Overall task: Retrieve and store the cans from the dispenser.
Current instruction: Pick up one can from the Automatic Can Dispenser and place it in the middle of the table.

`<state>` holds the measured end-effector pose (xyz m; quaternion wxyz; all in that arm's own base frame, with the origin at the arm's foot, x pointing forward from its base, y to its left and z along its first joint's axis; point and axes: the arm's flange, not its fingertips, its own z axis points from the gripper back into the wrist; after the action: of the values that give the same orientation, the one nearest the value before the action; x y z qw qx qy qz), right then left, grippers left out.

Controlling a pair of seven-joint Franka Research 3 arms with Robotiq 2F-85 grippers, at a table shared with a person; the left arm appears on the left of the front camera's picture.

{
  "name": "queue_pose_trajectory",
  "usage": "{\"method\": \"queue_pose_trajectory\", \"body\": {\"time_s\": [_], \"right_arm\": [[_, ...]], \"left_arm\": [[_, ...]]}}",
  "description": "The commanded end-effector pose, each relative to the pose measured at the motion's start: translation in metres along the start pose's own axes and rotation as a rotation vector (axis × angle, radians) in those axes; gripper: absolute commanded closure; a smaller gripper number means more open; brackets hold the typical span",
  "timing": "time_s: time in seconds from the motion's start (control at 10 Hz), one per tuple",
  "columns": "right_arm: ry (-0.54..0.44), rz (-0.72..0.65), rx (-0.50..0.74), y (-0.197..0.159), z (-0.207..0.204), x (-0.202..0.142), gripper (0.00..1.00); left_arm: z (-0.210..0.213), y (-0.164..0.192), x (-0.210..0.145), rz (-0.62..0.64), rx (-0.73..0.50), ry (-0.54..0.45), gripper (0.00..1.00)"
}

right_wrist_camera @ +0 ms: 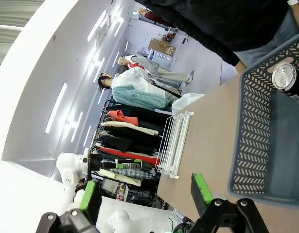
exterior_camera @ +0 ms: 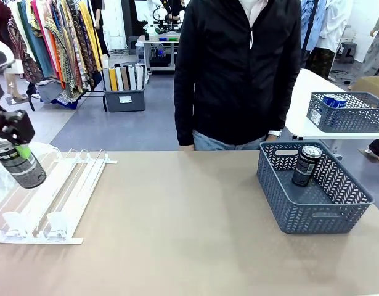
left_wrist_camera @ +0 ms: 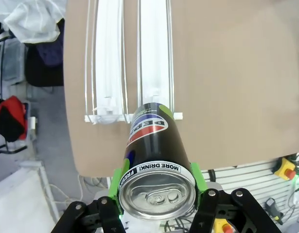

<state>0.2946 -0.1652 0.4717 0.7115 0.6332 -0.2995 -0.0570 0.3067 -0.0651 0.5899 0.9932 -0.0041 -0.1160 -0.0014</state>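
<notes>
My left gripper (exterior_camera: pixel 16 148) is shut on a black can (exterior_camera: pixel 26 172) and holds it tilted in the air over the left end of the dispenser (exterior_camera: pixel 60 191). In the left wrist view the green pads (left_wrist_camera: pixel 115 187) clamp this can (left_wrist_camera: pixel 154 141) near its silver top, with the white dispenser lanes (left_wrist_camera: pixel 130 63) below. A second black can (exterior_camera: pixel 307 165) stands in the dark grey basket (exterior_camera: pixel 325 216) on the right. My right gripper (right_wrist_camera: pixel 147 194) is open and holds nothing. It hangs short of the basket (right_wrist_camera: pixel 251 160), where the can (right_wrist_camera: pixel 288 77) shows.
A person in a black jacket (exterior_camera: pixel 238 74) stands at the table's far edge. Behind on the right, another grey basket (exterior_camera: pixel 355 120) with blue cans (exterior_camera: pixel 331 100) sits on a white table. Bare brown tabletop (exterior_camera: pixel 177 222) lies between dispenser and basket.
</notes>
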Motion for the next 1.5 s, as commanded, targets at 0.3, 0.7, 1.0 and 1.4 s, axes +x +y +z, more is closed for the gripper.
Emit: {"method": "queue_pose_trajectory", "body": {"time_s": [0.3,0.7,1.0,1.4], "right_arm": [[-0.008,0.000,0.014,0.004,-0.001,0.002,0.00],[-0.008,0.000,0.014,0.004,-0.001,0.002,0.00],[-0.008,0.000,0.014,0.004,-0.001,0.002,0.00],[-0.008,0.000,0.014,0.004,-0.001,0.002,0.00]], "left_arm": [[-0.016,-0.037,0.020,-0.132,-0.113,-0.014,1.00],[-0.069,-0.194,0.061,-0.341,-0.240,0.128,1.00],[-0.123,-0.293,0.060,-0.509,-0.175,0.217,1.00],[-0.191,-0.340,0.045,-0.577,-0.057,0.200,1.00]]}}
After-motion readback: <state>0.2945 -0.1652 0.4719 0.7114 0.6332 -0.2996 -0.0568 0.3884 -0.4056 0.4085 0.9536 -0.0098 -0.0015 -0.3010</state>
